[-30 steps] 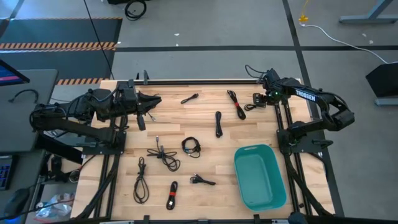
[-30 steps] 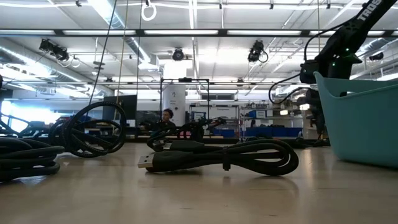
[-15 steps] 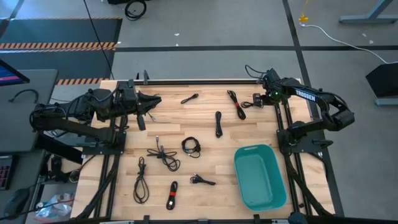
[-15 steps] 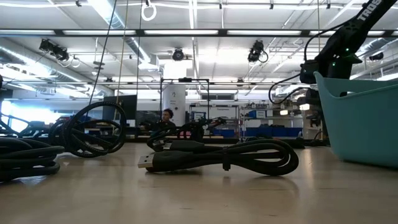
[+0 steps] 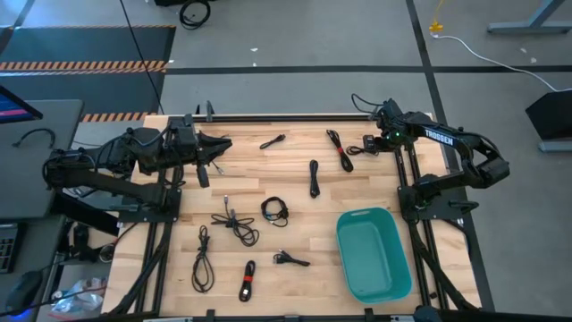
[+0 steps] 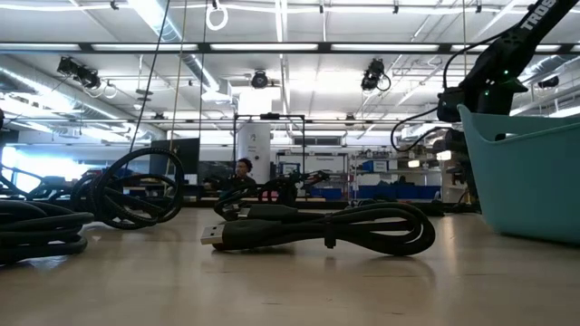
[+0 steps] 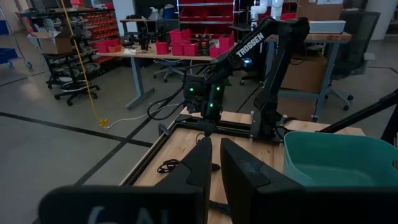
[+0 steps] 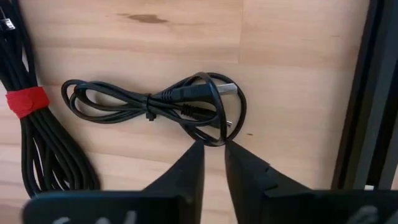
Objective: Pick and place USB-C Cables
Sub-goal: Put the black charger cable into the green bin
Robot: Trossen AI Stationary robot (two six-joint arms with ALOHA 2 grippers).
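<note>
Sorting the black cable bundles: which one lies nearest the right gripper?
The small looped black cable at the table's far right corner, directly under the right gripper; the red-banded bundle lies just beside it.

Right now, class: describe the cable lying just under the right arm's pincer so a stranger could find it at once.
Start at the teal tub and go to the table's far right corner, where the right pincer hovers. The small looped cable lies just below it, beside a longer bundle. Unlike that neighbour, it has no red band.
</note>
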